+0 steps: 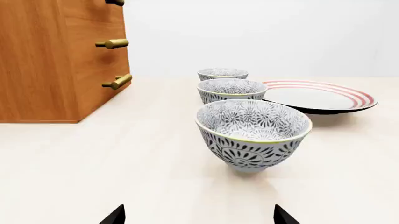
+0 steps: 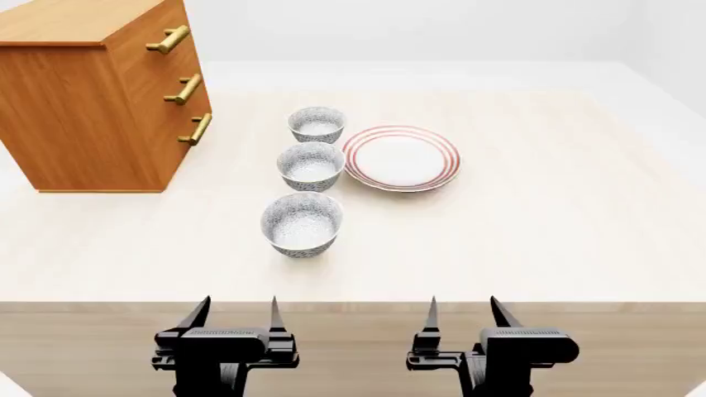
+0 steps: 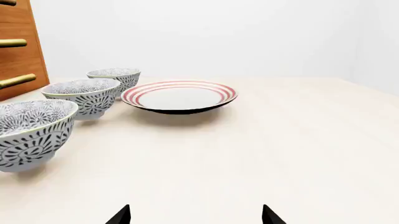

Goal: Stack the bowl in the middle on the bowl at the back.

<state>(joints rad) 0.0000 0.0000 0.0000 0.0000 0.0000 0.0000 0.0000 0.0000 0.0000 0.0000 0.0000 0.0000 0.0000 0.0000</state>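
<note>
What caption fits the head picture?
Three patterned grey-white bowls lined beside a red-ringed white plate, both grippers open.

three bowls (image 2: 312, 165) beside plate (image 2: 401, 158)

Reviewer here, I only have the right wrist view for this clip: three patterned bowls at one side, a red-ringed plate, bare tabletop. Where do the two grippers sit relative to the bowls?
Observer: In the head view, both the left gripper and the right gripper hang at the near edge of the pale wooden table, short of every bowl, jaws open and empty.
Operator: Is the small deep grey-black floral bowl in the middle touching its neighbours?
Observer: No. From above, the middle bowl stands apart from the identical back bowl and the identical front bowl.
Operator: What is that wood at my frame's edge?
Observer: A brown wooden drawer cabinet with three brass handles, standing on the robot's left of the bowl row.
</note>
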